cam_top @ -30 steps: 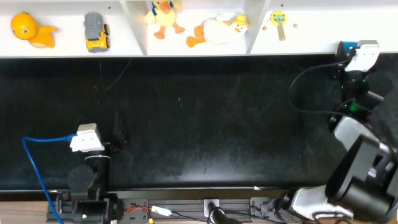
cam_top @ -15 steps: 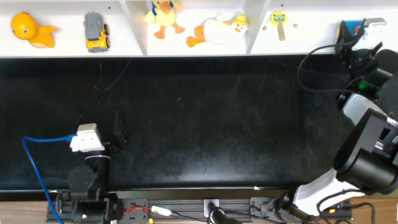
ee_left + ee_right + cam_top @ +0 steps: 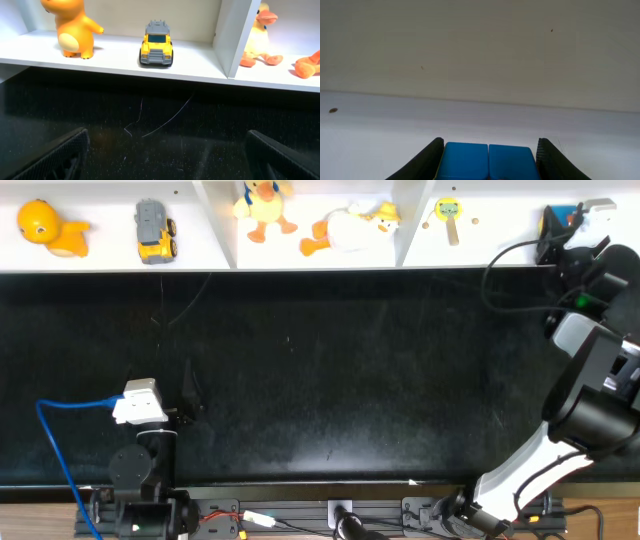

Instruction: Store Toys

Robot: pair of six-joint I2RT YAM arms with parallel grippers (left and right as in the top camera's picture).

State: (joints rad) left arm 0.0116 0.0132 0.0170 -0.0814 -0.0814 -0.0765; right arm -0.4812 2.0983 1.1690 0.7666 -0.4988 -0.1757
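Observation:
A blue block toy sits between the fingers of my right gripper, which is shut on it, close to the white floor and back wall of the shelf. In the top view the right gripper is inside the shelf's far right compartment, and the blue toy shows as a small patch. My left gripper is held well above the black table at the left. Its fingers stand wide open with nothing between them.
The white shelf along the table's far edge holds an orange toy figure, a yellow truck, a yellow plush duck, a white plush duck and a wooden toy. A blue cable loops by the left arm.
My right arm has carried the blue toy from the front edge of the shelf's right compartment deeper inside. The left arm has not moved.

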